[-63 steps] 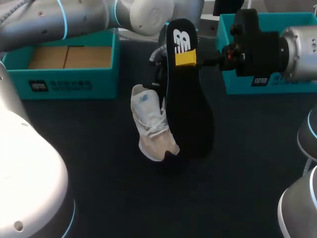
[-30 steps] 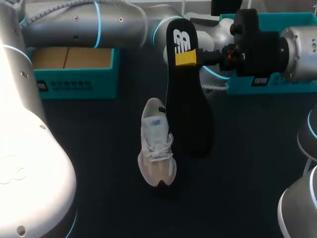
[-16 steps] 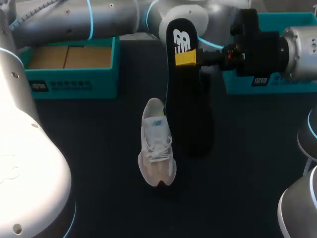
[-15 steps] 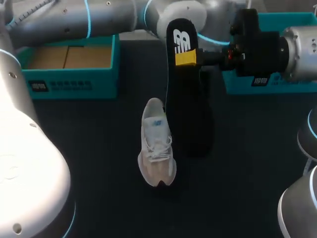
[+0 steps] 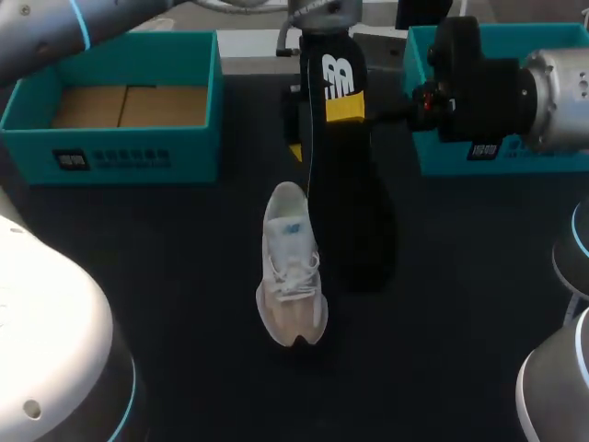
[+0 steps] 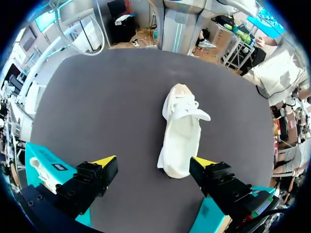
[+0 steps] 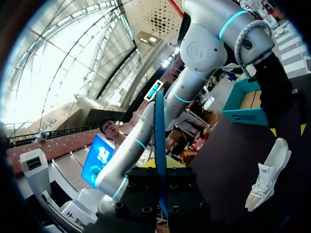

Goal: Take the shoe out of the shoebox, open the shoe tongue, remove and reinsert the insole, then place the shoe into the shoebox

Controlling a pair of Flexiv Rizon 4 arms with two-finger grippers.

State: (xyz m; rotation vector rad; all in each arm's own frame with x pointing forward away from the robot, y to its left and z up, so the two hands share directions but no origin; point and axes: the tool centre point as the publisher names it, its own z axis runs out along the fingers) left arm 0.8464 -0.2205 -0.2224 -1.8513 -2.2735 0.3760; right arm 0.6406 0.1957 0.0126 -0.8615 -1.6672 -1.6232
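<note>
Shoe (image 5: 293, 267) lies on table (image 5: 166, 276), toe toward robot, outside both boxes. Right gripper (image 5: 346, 109) pinches black insole (image 5: 348, 203) — held upright just beside shoe, hiding much of left gripper (image 6: 154, 162). Left fingers spread, above shoe's heel. Shoebox (image 5: 120, 158) back left — second teal box (image 5: 440, 157) back right.

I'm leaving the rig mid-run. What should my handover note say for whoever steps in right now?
Left gripper: open, empty, above the table by the shoe's heel.
Right gripper: shut on the black insole, held in the air.
Shoe: on the table, outside the teal shoebox.
Done: shoe taken out, insole removed.
Left: reinsert the insole, put the shoe into the shoebox.
</note>
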